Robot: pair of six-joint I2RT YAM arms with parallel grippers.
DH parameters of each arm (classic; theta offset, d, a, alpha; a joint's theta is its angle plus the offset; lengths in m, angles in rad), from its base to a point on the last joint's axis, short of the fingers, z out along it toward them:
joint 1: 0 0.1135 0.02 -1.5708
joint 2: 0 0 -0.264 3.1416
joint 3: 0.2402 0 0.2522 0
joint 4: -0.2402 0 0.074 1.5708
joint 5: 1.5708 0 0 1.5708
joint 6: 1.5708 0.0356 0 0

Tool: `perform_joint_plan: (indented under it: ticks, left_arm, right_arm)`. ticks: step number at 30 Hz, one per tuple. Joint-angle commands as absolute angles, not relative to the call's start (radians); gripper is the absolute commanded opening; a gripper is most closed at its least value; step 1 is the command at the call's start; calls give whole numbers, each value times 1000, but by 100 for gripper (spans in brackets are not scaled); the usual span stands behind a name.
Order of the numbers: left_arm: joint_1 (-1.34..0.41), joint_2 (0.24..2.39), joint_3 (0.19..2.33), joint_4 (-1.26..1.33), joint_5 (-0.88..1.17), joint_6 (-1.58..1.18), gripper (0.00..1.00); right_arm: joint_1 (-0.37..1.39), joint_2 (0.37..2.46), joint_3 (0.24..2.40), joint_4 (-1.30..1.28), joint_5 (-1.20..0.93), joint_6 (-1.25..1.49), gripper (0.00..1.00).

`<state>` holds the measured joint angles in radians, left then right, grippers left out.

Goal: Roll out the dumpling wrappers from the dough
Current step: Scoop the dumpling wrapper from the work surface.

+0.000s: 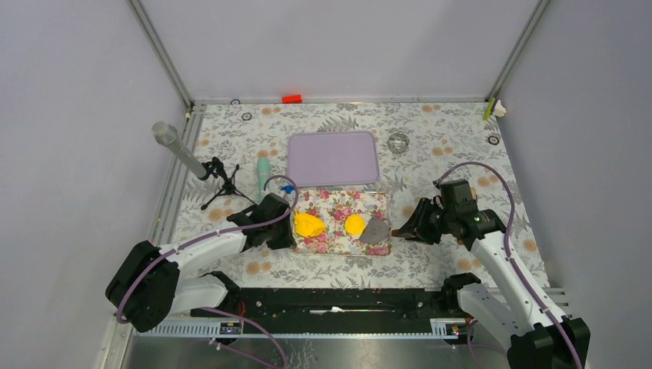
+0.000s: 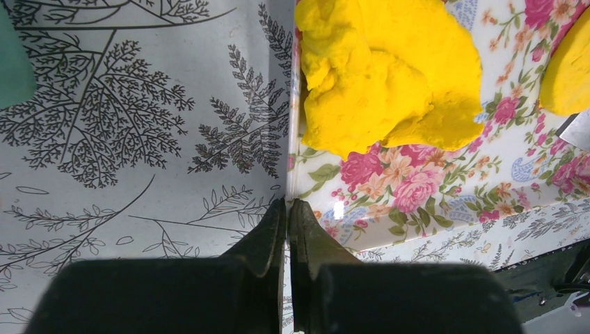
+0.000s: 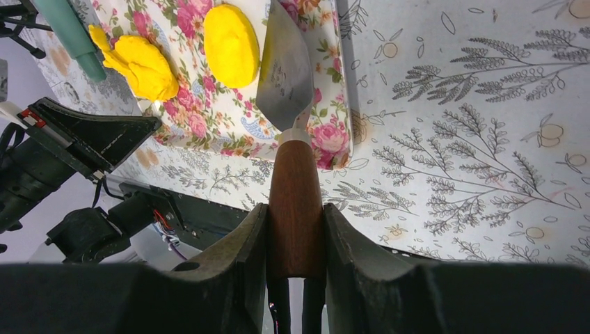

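Note:
The dough (image 1: 309,224) is a bright yellow irregular lump on the left part of a floral board (image 1: 338,244); it also shows in the left wrist view (image 2: 389,76) and the right wrist view (image 3: 139,62). A smaller smooth round yellow piece (image 1: 354,224), disc-like, lies mid-board, also seen in the right wrist view (image 3: 231,45). My left gripper (image 2: 287,203) is shut on the board's left edge, just below the dough. My right gripper (image 3: 294,207) is shut on the wooden handle of a metal scraper (image 3: 285,83), whose blade rests on the board right of the round piece.
A lilac tray (image 1: 332,157) lies behind the board. A teal rolling pin (image 1: 264,173) and a small black tripod (image 1: 219,184) with a grey cylinder (image 1: 177,150) stand at the left. A black rail (image 1: 330,304) runs along the near edge.

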<state>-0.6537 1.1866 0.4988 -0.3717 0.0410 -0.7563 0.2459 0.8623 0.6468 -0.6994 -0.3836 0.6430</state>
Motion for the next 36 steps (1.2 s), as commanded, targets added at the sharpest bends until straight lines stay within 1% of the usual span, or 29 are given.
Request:
perform_joint_plan:
  ticks: [1,5,10,13,18,25,29,36]
  left_arm:
    - [-658,1194,522,-370,18,-741,0]
    - [-658,1192,522,-371,16,-741,0]
    - [-658,1194,523,-373,20,-742,0]
    - [-658,1191,520,-374,21,-742,0]
    - [-658,1186,524,-380,19,-741,0]
    - [-660,1195,538,-391,30,-736,0]
    - [-662,1193,549,-399,31,-730,0]
    - [-667,1197,552,-397,32,-731,0]
  right_arm:
    - [243,834,697,-782,-318,652,0]
    - [244,826,724,-870,-238,687,0]
    - [244,749,642,-867,-233,794,0]
    - [244,691,586,-826,-260,843,0]
    - [246,664,518,-762,-317,866,0]
    - [245,711,494,-708,-324,830,0]
    - [245,745,449,-615,-360,832,0]
    - [246,687,363,-486,-414,891,0]
